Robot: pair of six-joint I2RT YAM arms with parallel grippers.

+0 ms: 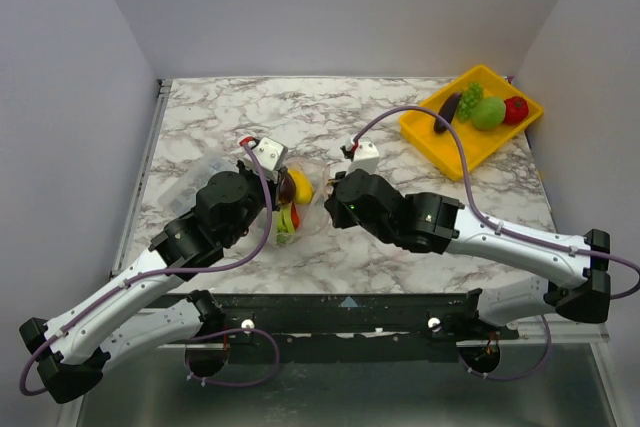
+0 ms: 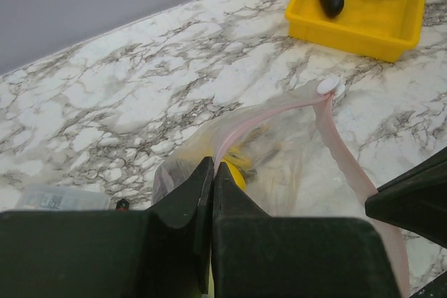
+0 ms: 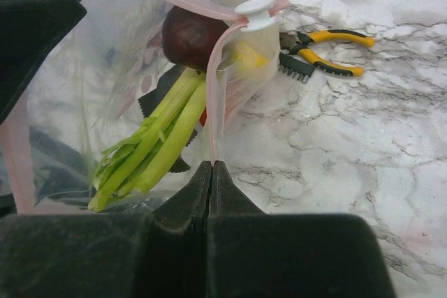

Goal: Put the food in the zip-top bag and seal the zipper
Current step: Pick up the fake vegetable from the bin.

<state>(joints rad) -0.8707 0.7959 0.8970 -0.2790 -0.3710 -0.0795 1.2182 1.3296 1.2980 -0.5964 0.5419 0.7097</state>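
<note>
Marble table [image 1: 200,117], left hand [image 2: 213,166] pinched shut on zipper [image 2: 269,112], right hand [image 3: 211,166] likewise clamping it, food [image 3: 155,143] inside zip-top bag [image 3: 77,82]

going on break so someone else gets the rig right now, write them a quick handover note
Left gripper: fingers shut on the zipper. Right gripper: fingers shut on the zipper too, below the white slider.
The zip-top bag is mid-table, held between both arms.
Done: green stalk, dark round fruit and yellow piece are inside.
To do: mouth looks open, so seal it; eggplant and green fruit sit in the yellow tray.
</note>
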